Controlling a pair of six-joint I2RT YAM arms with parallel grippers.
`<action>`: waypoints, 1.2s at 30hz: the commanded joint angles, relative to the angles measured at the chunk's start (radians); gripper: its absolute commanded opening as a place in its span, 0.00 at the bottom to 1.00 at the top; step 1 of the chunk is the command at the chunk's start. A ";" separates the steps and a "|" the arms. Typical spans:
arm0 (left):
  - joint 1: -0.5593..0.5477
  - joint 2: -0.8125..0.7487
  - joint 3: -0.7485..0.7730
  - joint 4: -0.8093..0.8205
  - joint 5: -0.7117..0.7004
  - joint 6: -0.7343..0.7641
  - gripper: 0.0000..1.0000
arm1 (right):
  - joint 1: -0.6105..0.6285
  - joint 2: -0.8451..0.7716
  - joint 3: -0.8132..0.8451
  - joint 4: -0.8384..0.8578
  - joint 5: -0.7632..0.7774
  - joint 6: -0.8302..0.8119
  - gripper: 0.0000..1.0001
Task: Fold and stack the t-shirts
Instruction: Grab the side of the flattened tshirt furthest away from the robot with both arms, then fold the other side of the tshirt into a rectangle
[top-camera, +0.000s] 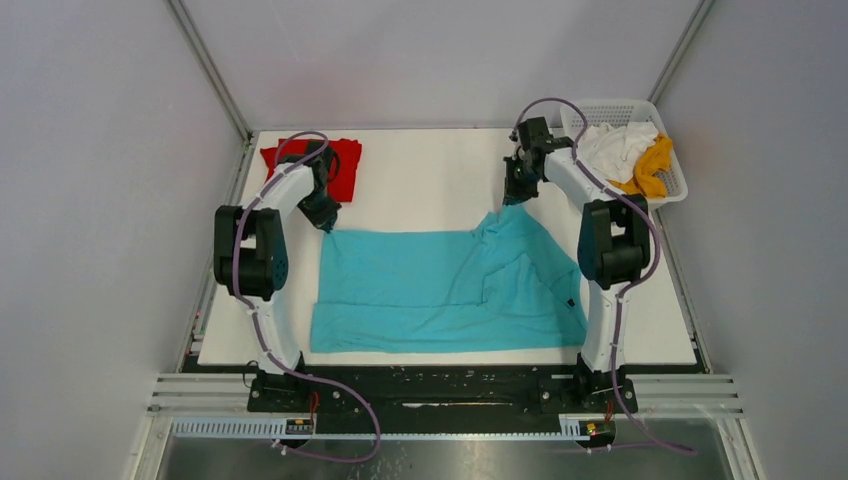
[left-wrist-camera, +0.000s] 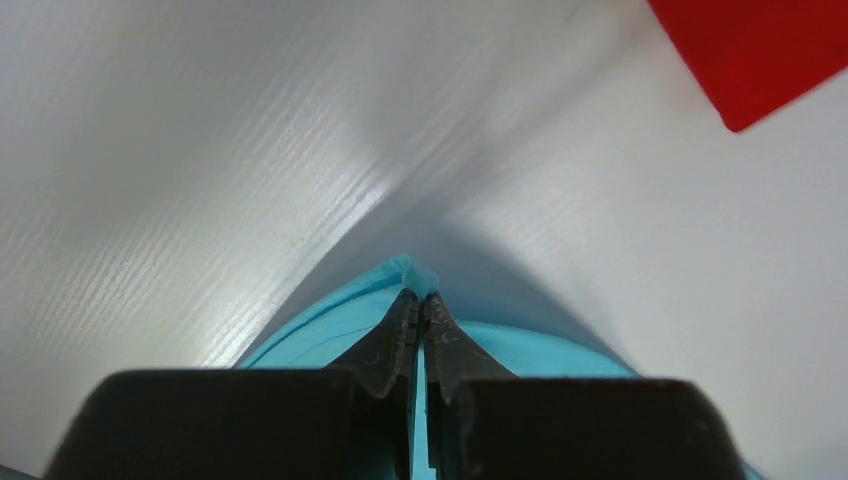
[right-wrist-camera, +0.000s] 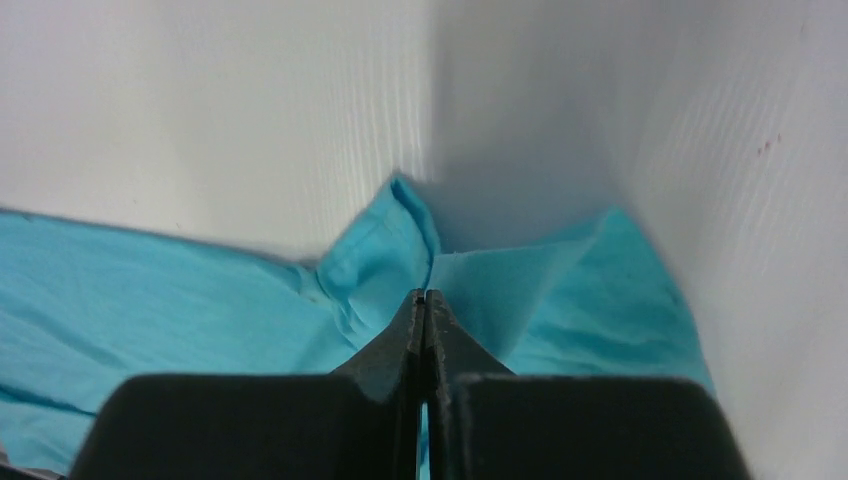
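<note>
We see the turquoise t-shirt (top-camera: 440, 290) spread rumpled across the middle of the table (top-camera: 430, 170), its two far corners pulled up. The red t-shirt (top-camera: 345, 165) lies folded at the table's far left corner. The white t-shirt (top-camera: 612, 148) and yellow t-shirt (top-camera: 652, 170) sit crumpled just off its far right corner.

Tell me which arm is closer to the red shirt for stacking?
Probably left: the left gripper, jaws shut on the blue shirt, sits beside the red shirt; the right gripper is over by the basket.
</note>
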 joint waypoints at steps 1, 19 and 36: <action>-0.031 -0.124 -0.080 0.061 -0.005 0.022 0.00 | 0.009 -0.199 -0.150 0.067 0.023 -0.030 0.00; -0.123 -0.502 -0.469 0.129 -0.043 0.000 0.00 | 0.053 -0.676 -0.666 0.021 0.097 0.039 0.00; -0.126 -0.708 -0.670 0.129 -0.127 -0.029 0.00 | 0.067 -0.958 -0.917 -0.106 0.153 0.093 0.00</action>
